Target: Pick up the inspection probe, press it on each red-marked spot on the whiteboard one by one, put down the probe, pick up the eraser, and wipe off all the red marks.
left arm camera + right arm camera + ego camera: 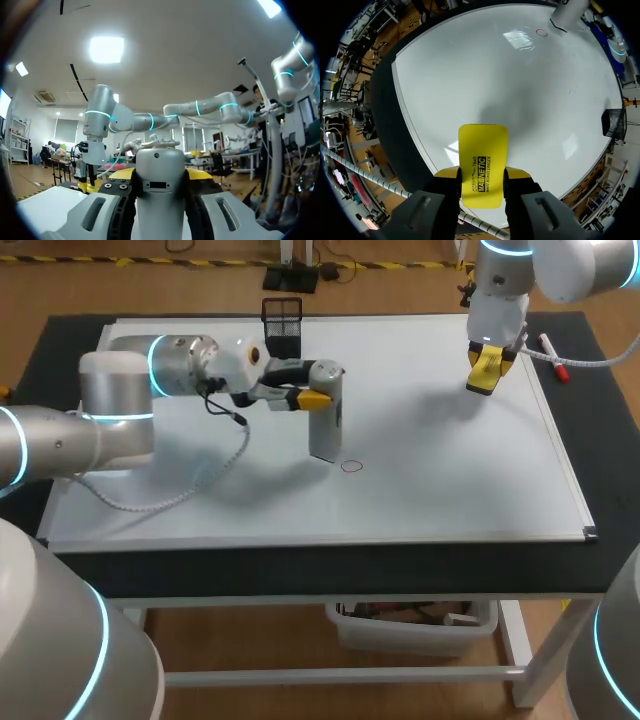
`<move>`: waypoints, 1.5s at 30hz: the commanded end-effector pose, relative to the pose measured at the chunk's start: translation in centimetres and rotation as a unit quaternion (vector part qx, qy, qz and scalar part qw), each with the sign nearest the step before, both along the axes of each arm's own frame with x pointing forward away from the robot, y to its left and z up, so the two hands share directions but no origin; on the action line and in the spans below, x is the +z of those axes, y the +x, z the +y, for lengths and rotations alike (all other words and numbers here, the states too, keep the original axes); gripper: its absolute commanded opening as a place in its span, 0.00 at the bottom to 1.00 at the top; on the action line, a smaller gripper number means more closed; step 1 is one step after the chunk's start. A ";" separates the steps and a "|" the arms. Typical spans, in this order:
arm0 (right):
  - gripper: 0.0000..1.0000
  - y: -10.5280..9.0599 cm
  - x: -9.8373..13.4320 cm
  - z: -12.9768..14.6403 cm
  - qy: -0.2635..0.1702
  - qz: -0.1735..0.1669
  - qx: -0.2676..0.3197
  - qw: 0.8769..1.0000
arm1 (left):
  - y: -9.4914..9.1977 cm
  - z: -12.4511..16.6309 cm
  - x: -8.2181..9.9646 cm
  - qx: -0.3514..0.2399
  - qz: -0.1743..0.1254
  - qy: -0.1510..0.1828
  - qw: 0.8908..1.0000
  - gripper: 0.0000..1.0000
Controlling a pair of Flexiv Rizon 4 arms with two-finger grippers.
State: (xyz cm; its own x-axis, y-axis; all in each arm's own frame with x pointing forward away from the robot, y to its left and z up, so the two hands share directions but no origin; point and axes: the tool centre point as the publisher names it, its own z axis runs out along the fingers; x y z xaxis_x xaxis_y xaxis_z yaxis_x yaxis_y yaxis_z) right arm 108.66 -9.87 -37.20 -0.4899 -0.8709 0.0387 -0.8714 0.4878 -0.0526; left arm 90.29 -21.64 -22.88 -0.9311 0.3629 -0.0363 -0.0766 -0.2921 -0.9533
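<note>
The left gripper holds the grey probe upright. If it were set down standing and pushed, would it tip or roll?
The probe is tall and narrow, so standing it would probably tip under a sideways push. Its body looks round, so lying down it may roll on the smooth whiteboard. It seems rigid: the left gripper clamps its upper part without visible bending.

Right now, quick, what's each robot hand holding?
Left gripper: shut on the grey cylindrical inspection probe.
Right gripper: shut on the flat yellow eraser.

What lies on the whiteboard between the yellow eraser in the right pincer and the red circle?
Nothing: only bare whiteboard lies between eraser and red circle, shown in the head view.
</note>
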 end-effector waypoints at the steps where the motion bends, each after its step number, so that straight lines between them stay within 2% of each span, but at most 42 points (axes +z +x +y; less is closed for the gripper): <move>1: 0.00 0.0 0.1 0.0 -0.002 0.000 0.001 1.000 | 0.6 -1.5 -0.8 -0.035 -0.004 -0.006 0.999 0.00; 13: 0.00 0.0 0.1 0.0 -0.002 0.000 0.001 1.000 | 1.1 -3.2 -2.1 -0.046 0.012 -0.002 0.999 0.00; 38: 0.00 0.0 0.1 0.0 -0.002 0.000 0.001 1.000 | 1.4 -3.7 -3.3 -0.053 0.026 0.008 0.998 0.00; 42: 0.00 0.0 0.1 0.0 -0.002 0.000 0.001 1.000 | 1.5 -3.6 -3.5 -0.051 0.025 0.016 0.998 0.00; 45: 0.00 0.0 0.1 0.0 -0.002 0.000 0.001 1.000 | 1.5 -3.6 -3.6 -0.047 0.013 0.031 0.998 0.00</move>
